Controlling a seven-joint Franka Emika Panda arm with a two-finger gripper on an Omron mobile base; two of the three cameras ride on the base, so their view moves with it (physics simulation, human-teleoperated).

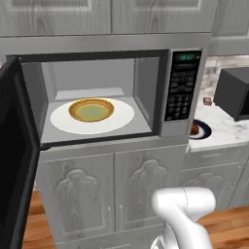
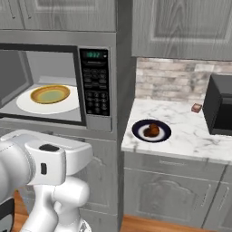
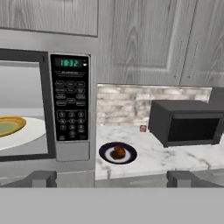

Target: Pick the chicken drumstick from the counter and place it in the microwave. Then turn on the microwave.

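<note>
The two dark fingertips of the gripper (image 3: 112, 178) rise nearest the hand camera, standing wide apart with nothing between them; their lower parts are cut off by the bottom of that view. Beyond them, the small reddish-brown glossy chicken drumstick (image 3: 118, 152) lies on a dark round plate with a pale centre (image 3: 106, 153), which rests on the white-grey marbled counter (image 3: 162, 155) just beside the large grey-framed microwave (image 3: 70, 151), on its keypad side. From the left base camera the microwave's corner hides part of the plate and the drumstick is hard to make out. The microwave's black windowed door (image 1: 17, 160) stands swung open, its far edge cut off by the frame. Inside, a yellow-brown rimmed bowl (image 1: 91, 109) sits on the white round turntable (image 1: 121, 119). Farther from the microwave along the counter stands a smaller all-black box appliance (image 3: 186, 122), and between it and the microwave, near the brick backsplash, a tiny reddish object (image 2: 196, 108) too small to identify.
</note>
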